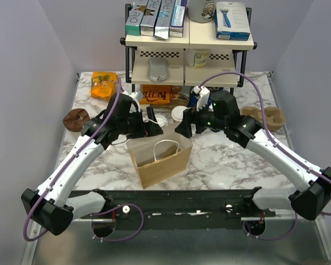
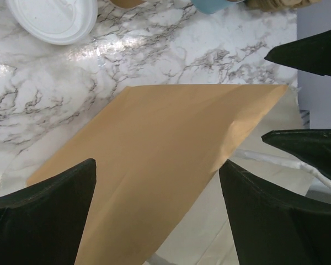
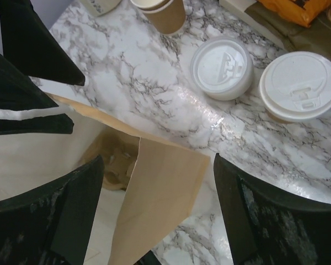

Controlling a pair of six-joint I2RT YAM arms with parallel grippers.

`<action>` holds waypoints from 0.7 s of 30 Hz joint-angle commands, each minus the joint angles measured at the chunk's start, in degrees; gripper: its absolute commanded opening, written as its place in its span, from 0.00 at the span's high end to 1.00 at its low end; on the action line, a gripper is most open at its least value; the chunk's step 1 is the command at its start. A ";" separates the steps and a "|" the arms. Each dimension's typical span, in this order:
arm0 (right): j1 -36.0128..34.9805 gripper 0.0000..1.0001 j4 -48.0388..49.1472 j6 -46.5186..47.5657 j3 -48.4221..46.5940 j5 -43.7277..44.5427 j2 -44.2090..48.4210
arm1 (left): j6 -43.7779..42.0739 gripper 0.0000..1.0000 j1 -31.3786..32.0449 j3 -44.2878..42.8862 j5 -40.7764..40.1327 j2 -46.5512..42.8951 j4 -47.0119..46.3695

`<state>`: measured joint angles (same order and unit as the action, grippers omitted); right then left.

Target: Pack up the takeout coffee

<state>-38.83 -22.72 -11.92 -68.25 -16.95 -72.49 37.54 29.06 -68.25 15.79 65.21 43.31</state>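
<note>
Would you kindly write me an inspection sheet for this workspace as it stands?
Surface: grey-veined white marble tabletop, no spills seen.
Job's things: tan paper cup with round white plastic lid stands upright on the marble, outside the open brown paper bag.
Clutter: lidless tan paper cup, second white lid, light-blue cup, orange packet, brown doughnut.
Grippers: left gripper and right gripper open, black fingers at the bag's top edge.
Cables: purple cables loop off both arms, clear of the bag.
Surroundings: two-tier shelf of boxes behind; plain lilac walls.
</note>
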 commanded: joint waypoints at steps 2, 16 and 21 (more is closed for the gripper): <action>-2.04 0.41 -6.01 3.22 -2.06 9.91 -1.78 | -5.28 0.01 -0.49 -0.49 -2.43 0.97 8.19; -2.13 0.73 -8.04 -0.56 -10.67 13.79 -7.57 | -17.15 0.01 0.47 -1.54 1.70 1.76 14.43; -2.13 0.75 -11.11 -0.73 -14.28 14.84 -10.74 | -18.38 0.01 1.09 -1.89 8.11 0.27 11.01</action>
<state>-40.82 -30.00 -12.01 -79.61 -4.93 -80.73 22.11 29.69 -68.60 18.09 66.78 55.37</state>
